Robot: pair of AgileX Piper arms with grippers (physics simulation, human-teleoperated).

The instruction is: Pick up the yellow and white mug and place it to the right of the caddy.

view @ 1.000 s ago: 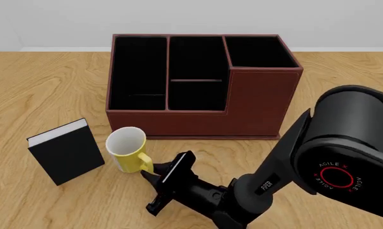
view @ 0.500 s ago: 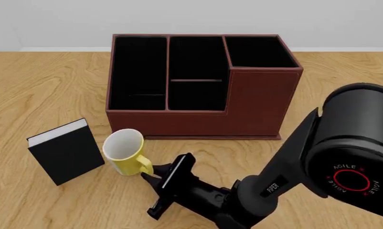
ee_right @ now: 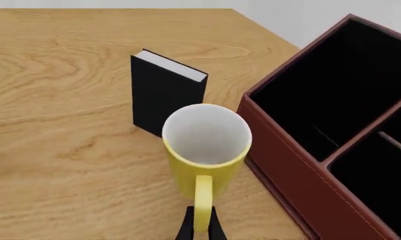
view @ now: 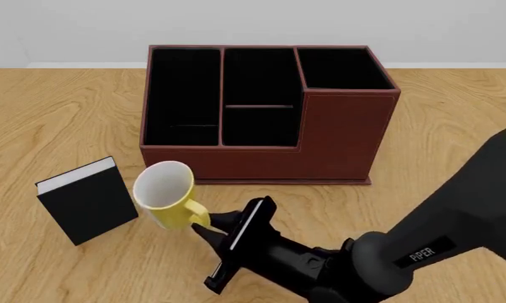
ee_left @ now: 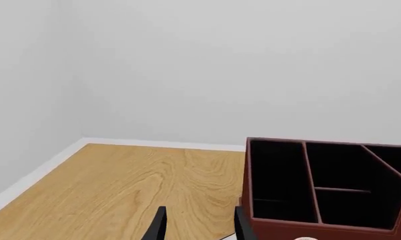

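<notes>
Two arms work this worktop [view: 59, 107], though only the right one shows in the front view, reaching in from the near right corner. Its gripper [view: 204, 226] sits nearest the near edge, fingers [ee_right: 186, 226] pinched narrow on the loop handle of the yellow and white mug [view: 165, 194] — the right wrist view shows them closed on either side of the handle's lower end. The mug is tipped, its white mouth turned up and toward the left; it looks lifted a little off the wood, but the angle is too poor to be sure.

Just left of the mug stands a small black book [view: 89, 199] with a white page edge, upright and close to the mug without clearly touching it. Just behind the mug rises the caddy [view: 337, 136] — a dark red-brown box with black compartments and one taller section at its right end — set near the middle of the worktop, toward the far edge.

The left gripper [ee_left: 197, 225] shows only in its own wrist view: two dark fingers set moderately apart, holding nothing, well above the wood on the caddy's left side.
</notes>
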